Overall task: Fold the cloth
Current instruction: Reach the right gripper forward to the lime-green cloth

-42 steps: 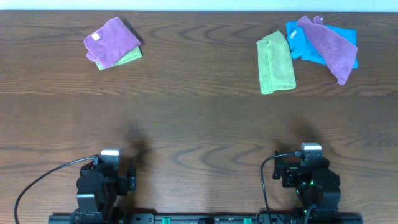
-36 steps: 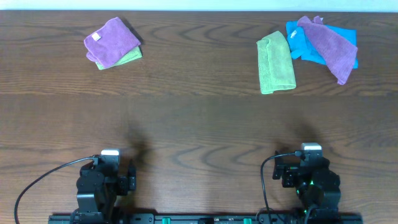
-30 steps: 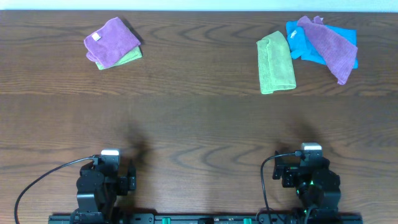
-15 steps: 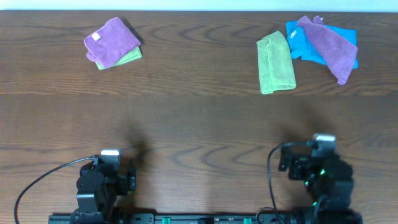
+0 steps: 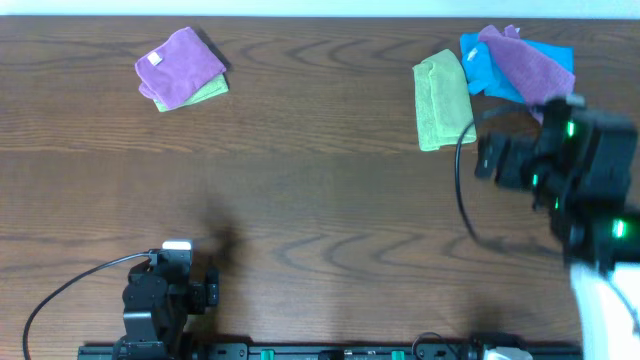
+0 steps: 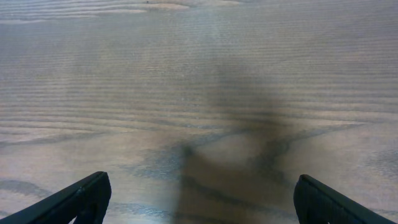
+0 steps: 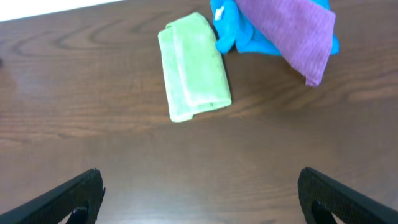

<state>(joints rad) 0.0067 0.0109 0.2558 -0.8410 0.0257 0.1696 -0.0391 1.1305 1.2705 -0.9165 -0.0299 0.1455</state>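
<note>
The lime-green cloth (image 5: 443,100) lies folded into a narrow rectangle at the far right of the table, its right edge against a bright blue cloth. It also shows in the right wrist view (image 7: 194,66). My right gripper (image 5: 497,160) is open and empty, raised above the table a little nearer than the cloth and to its right; its fingertips (image 7: 81,196) show at the bottom corners of the right wrist view. My left gripper (image 5: 172,285) is open and empty, low over bare wood (image 6: 199,124) at the near left.
A bright blue cloth (image 5: 500,75) with a purple cloth (image 5: 530,65) draped over it lies right of the green cloth. At the far left a folded purple cloth (image 5: 180,65) sits on another green cloth (image 5: 208,92). The table is dark wood (image 5: 320,200).
My right arm has risen from its rest spot at the near right and swung forward towards the green cloth. The left arm and all cloths have not moved.
</note>
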